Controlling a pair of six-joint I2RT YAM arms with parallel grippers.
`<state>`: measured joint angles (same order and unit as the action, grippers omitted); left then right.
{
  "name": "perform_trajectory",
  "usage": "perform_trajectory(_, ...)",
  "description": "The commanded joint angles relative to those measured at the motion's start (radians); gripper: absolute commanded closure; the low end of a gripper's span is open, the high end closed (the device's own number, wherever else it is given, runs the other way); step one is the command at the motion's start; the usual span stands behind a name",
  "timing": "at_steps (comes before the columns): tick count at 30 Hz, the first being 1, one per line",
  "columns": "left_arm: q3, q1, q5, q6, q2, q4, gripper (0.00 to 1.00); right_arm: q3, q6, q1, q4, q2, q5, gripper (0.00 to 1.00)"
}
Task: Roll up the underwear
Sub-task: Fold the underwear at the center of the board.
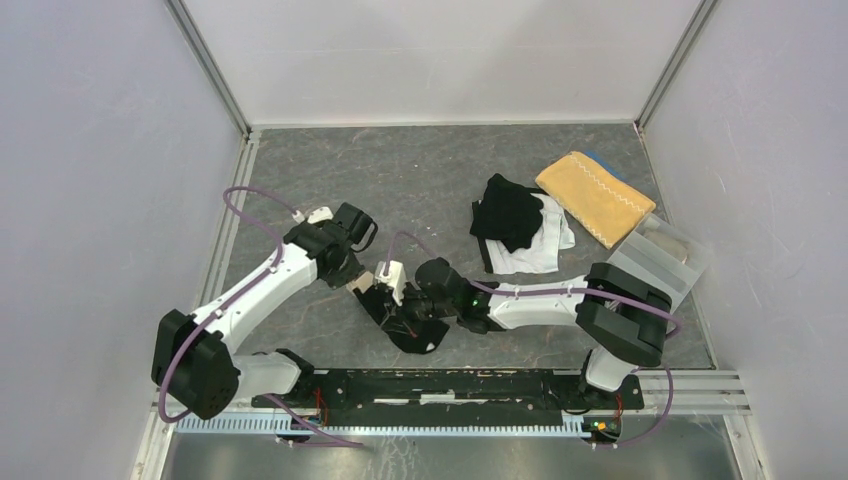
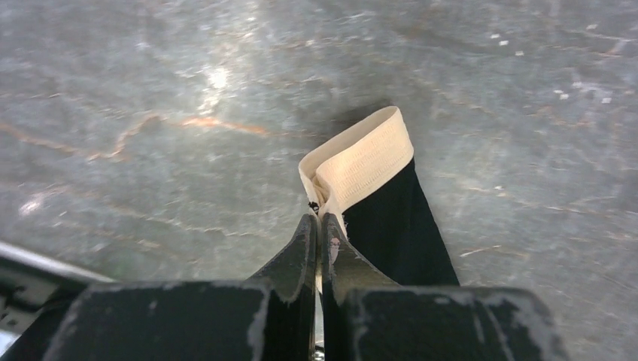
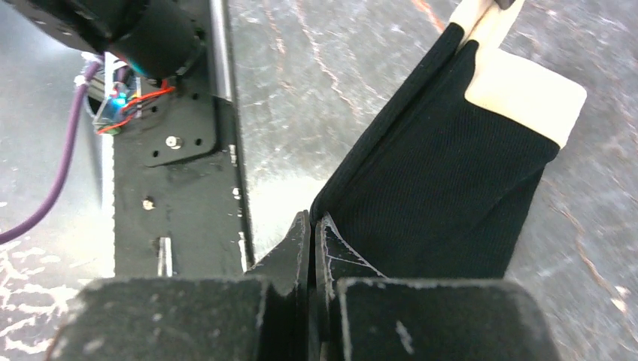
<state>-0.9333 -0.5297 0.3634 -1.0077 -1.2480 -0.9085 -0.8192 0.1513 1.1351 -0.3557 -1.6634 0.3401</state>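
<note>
Left fingers point(image 2: 317, 228) of mine are clamped on the beige waistband of the black underwear point(image 2: 395, 226); my right fingers point(image 3: 311, 226) pinch its black edge partway along. It stretches between them over the grey bench point(image 1: 400, 170), near the front rail point(image 1: 450, 385). Farther back, a heap of underwear point(image 1: 515, 225), black and white, lies beside the yellow towel point(image 1: 597, 195).

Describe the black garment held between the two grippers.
The black underwear is a small, fine-ribbed cloth garment with a beige elastic waistband. It is folded lengthwise and held between the arms above the grey table. The left gripper pinches the waistband end, and the right gripper pinches the black side edge partway along.
</note>
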Motion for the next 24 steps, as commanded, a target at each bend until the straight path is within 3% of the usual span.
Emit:
perform_trajectory(1, -0.072, 0.014, 0.186, -0.102, -0.011, -0.182, 0.98, -0.028, 0.022, 0.058, 0.068, -0.018, 0.111, 1.00)
perform_trajectory(6, -0.075, 0.014, 0.180, -0.139, -0.021, -0.306, 0.98, -0.026, 0.081, 0.084, 0.045, -0.009, 0.178, 1.00)
perform_trajectory(12, -0.105, 0.014, 0.176, -0.153, -0.037, -0.315, 0.98, -0.008, 0.144, 0.068, 0.008, -0.020, 0.199, 1.00)
perform_trajectory(20, -0.250, 0.014, 0.234, -0.193, -0.203, -0.411, 0.98, 0.060, 0.250, -0.009, -0.124, -0.028, 0.270, 1.00)
perform_trajectory(24, -0.278, 0.014, 0.226, -0.168, -0.269, -0.375, 0.98, 0.082, 0.265, -0.047, -0.148, -0.035, 0.282, 1.00)
